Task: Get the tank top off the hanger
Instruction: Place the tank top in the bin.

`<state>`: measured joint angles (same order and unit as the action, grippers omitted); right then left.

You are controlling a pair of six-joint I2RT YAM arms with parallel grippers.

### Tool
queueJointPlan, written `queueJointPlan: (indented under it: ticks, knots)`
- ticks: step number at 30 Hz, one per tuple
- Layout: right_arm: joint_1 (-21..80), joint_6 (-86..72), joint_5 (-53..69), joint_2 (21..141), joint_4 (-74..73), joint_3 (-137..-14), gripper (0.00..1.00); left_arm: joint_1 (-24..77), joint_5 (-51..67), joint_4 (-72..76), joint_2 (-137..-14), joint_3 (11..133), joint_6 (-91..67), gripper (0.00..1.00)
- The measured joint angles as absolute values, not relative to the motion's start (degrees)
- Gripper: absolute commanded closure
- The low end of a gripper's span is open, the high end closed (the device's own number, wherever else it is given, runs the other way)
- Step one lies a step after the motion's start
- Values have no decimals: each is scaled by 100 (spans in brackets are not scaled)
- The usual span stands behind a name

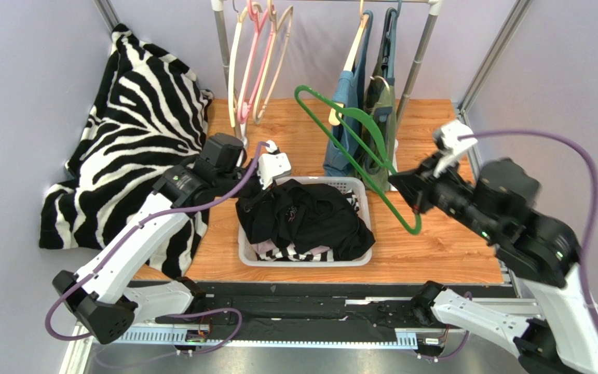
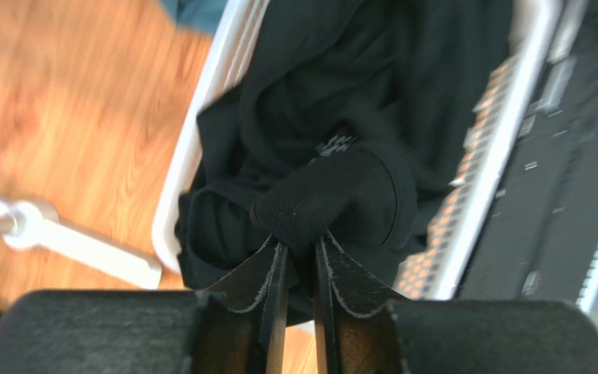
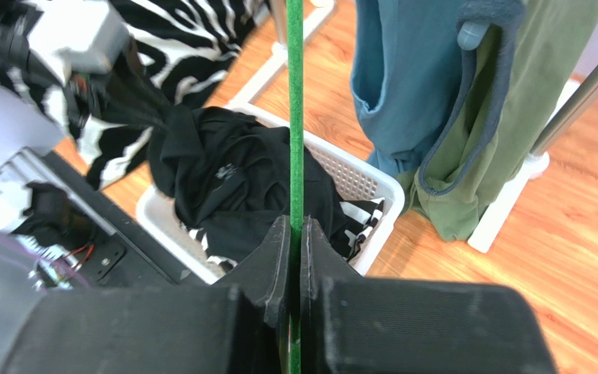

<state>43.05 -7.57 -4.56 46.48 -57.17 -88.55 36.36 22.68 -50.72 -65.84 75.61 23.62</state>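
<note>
Lavender walls close in a wooden counter (image 1: 450, 234). At the left, a zebra-print blanket (image 1: 138, 117) is heaped against the wall and spills down toward the near edge. Just right of it, at the far side, a clothes rack (image 1: 222, 47) carries a cluster of pink and cream hangers (image 1: 255, 62).

The left arm reaches over the blanket to the far left corner of a white basket (image 1: 304, 262) in the middle of the counter. The left tool (image 2: 298, 245) pinches a fold of the black tank top (image 1: 310, 218), its fingers only slightly parted around the bunched cloth. The cloth draws up in a small tent from the pile to the tool. The rest of the tank top lies crumpled in the basket, on top of a black-and-white striped garment (image 1: 310, 251) that peeks out along the near side.

Right of the basket, a green hanger (image 1: 363, 123) slants through the air, one rounded end far and left, clear of the tank top. The right tool (image 3: 295, 226) is pressed together on the hanger's thin wire at its near end. Behind the hanger, a teal top (image 1: 345, 117) and an olive garment (image 1: 380, 109) hang from the rack, reaching down to the counter.
</note>
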Motion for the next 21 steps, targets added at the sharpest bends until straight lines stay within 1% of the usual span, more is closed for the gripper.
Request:
queueJointPlan:
  ticks: [3,5,9,14,16,17,20,21]
  knots:
    - [4305,-943,-705,5166,-5706,-9011,100,3634,1977,-4814,-6698,7126,2436,79]
    - [4305,-1098,-856,5349,-5699,-9050,100,3647,1852,-4591,-6768,6886,2436,79]
    - [4305,-1337,-1140,5275,-5739,-9050,100,3732,1570,-4115,-7008,6508,2418,73]
    - [4305,-1468,-1632,4836,-5931,-9091,100,3944,1194,-3568,-7546,6182,2440,66]
    - [4305,-1483,-1800,4678,-6075,-9159,100,3981,1140,-3424,-7767,6095,2440,60]
    - [4305,-1485,-1868,4622,-6119,-9179,100,4003,1135,-3365,-7872,6055,2436,55]
    - [4305,-1500,-2038,4536,-6230,-9223,100,4045,1105,-3271,-8058,5996,2423,17]
    - [4305,-1500,-2067,4550,-6241,-9229,100,4058,1096,-3262,-8068,5990,2443,1]
